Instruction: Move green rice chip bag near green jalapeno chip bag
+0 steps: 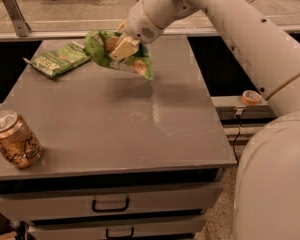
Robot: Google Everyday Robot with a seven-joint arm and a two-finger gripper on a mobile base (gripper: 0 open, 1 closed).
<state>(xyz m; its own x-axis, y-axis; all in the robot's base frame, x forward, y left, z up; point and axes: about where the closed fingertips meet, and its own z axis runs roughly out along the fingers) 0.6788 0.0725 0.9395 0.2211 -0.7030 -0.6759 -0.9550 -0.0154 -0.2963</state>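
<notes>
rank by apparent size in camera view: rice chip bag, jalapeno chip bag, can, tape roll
green rice chip bag, held over the table by the gripper, and green jalapeno chip bag: alike
can: nearer camera, unsure
tape roll

The gripper (pixel 121 48) holds the green rice chip bag (pixel 140 65) up over the gray table (pixel 140 134).
Its fingers pinch the crinkly bag tight. The bag hangs just beside the green jalapeno chip bag (pixel 60 59), which lies flat at the far left. A soda can (pixel 15 140) stands at the near left corner. A tape roll (pixel 250 97) sits on a ledge to the right.
</notes>
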